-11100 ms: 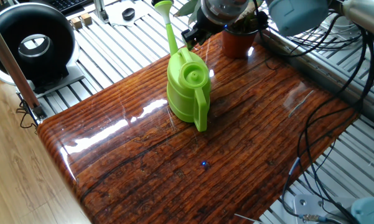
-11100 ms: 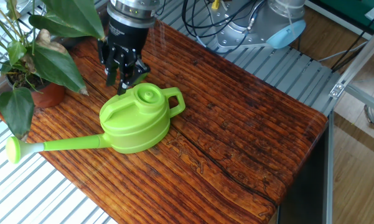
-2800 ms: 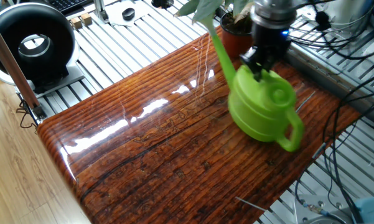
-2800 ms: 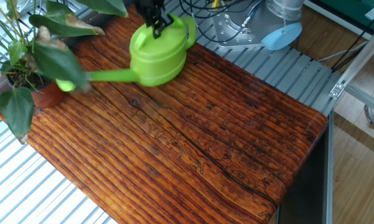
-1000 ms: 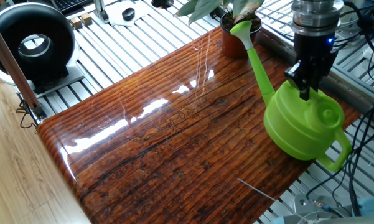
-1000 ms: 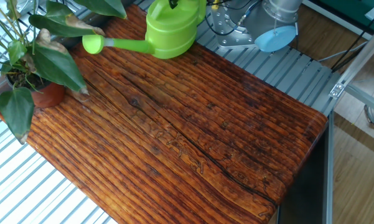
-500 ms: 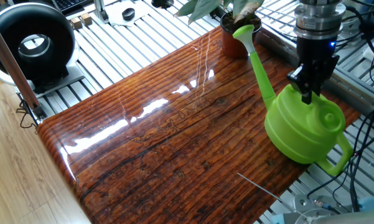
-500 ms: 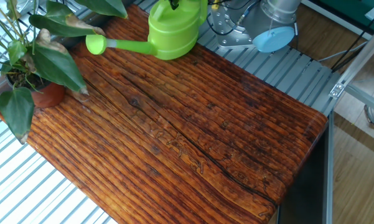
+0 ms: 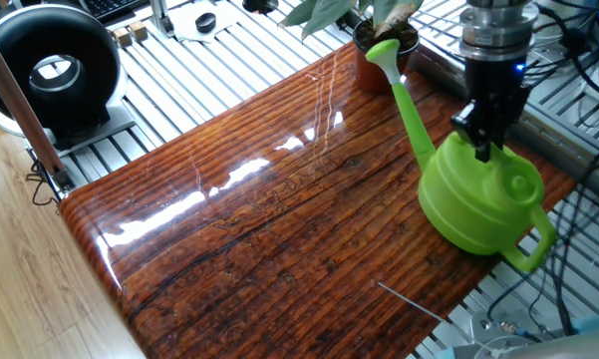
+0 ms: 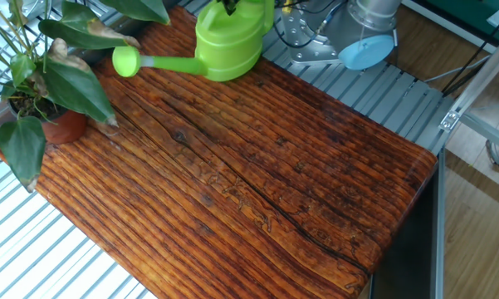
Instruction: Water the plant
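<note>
The plant stands in its reddish-brown terracotta pot at the table's far corner; in the other fixed view it is at the left edge with broad dark green leaves. My gripper is shut on the top of the lime-green watering can and holds it above the table's right side. The can's spout reaches toward the plant, its rose close to the pot. In the other fixed view the can is at the top edge, its rose apart from the leaves; the gripper is mostly cut off there.
The wooden table rests on a metal slatted bench. A black round device stands at the far left. Cables hang at the right behind the arm. A robot base sits beyond the table's far edge.
The can has shifted slightly left, back toward the plant, after swinging right with the gripper over the last seconds. The spout rose is a little nearer the pot.
</note>
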Robot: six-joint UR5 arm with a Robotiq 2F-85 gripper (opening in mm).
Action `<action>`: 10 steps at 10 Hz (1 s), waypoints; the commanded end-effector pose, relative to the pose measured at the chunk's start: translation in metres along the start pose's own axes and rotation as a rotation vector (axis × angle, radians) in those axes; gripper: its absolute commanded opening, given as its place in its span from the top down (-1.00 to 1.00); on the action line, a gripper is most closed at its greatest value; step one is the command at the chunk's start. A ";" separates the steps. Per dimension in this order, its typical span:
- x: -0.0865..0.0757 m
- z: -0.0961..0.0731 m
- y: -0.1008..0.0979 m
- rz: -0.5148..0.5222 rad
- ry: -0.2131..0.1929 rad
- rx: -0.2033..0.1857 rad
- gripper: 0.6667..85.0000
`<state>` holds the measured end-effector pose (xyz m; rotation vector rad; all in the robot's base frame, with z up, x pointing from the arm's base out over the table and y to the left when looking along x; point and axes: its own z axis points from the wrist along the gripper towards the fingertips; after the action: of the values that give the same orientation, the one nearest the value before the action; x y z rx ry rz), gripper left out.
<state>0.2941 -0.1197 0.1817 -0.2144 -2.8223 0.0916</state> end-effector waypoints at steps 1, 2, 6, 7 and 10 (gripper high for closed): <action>-0.032 -0.005 -0.002 -0.007 -0.082 0.035 0.98; -0.038 -0.005 -0.001 -0.007 -0.100 0.033 0.98; -0.054 -0.006 -0.001 -0.019 -0.148 0.036 0.98; -0.056 -0.006 -0.001 -0.025 -0.154 0.036 0.98; -0.065 -0.009 -0.004 -0.035 -0.201 0.047 0.98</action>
<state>0.3471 -0.1327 0.1706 -0.1620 -2.9738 0.1791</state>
